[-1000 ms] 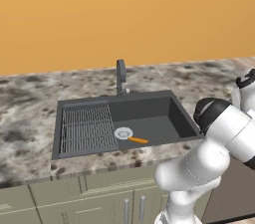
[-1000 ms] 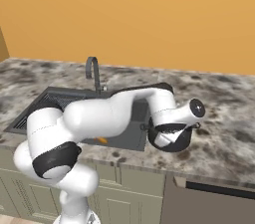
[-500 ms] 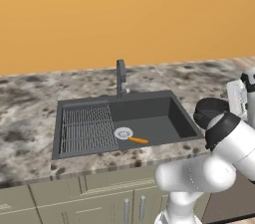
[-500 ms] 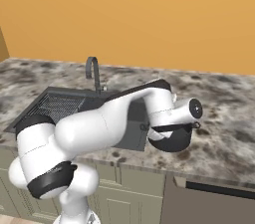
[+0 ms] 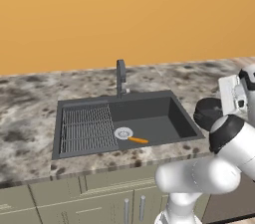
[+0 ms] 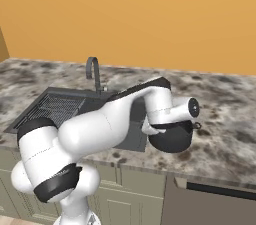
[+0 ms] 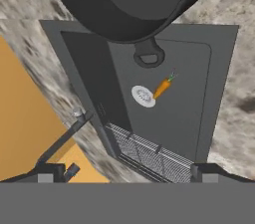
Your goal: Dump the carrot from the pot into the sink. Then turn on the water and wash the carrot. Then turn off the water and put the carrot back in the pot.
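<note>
The orange carrot (image 5: 138, 140) (image 7: 162, 87) lies flat on the floor of the dark sink (image 5: 175, 114), just right of the round silver drain (image 5: 123, 133). The dark round pot (image 5: 206, 113) (image 6: 170, 140) is at the counter's edge, right of the sink, directly under my hand. In the hand view the pot (image 7: 99, 4) looms at the top, one loop handle pointing toward the carrot. My gripper (image 7: 128, 172) is open, its tips wide apart with nothing between them. It looks down over the sink (image 7: 199, 113) from beside the pot.
A dark faucet (image 5: 120, 76) (image 6: 93, 71) stands behind the sink, no water running. A wire grid rack (image 5: 87, 128) (image 7: 149, 156) fills the sink's left half. Speckled stone counter surrounds the basin, an orange wall rises behind, and cabinet fronts sit below.
My arm's elbow and forearm have swung lower, and the hand has turned a little. The pot and the carrot stay where they were.
</note>
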{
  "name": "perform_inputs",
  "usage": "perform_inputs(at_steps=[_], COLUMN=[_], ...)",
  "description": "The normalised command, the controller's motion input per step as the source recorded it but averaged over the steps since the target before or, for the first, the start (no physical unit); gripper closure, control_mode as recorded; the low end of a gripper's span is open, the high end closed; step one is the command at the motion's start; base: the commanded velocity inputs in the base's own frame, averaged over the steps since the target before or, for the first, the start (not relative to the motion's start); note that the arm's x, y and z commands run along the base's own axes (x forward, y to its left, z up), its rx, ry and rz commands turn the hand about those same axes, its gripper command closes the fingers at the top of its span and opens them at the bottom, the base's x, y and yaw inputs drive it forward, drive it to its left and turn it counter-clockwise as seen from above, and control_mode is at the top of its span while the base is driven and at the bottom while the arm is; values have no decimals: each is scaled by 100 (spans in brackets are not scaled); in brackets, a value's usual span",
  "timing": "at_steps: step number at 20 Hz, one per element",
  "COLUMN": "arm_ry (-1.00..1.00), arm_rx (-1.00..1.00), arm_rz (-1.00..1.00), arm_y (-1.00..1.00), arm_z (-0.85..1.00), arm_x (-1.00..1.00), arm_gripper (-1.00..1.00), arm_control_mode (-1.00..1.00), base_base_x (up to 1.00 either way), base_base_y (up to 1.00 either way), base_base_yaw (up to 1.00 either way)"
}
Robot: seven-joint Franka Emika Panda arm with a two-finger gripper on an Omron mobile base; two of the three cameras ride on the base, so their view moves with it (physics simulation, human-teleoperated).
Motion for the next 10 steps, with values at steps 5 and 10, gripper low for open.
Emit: perform_inputs(at_steps=[5,10], arm_ry=[0,0], arm_rx=[11,7], arm_rz=[9,2], arm_y=[17,39], arm_z=[5,0], arm_x=[21,13], arm_gripper=[-100,-100], arm_control_mode=[-100,-100], base_base_x=[0,0], base_base_y=[0,0], base_base_yaw=[0,0])
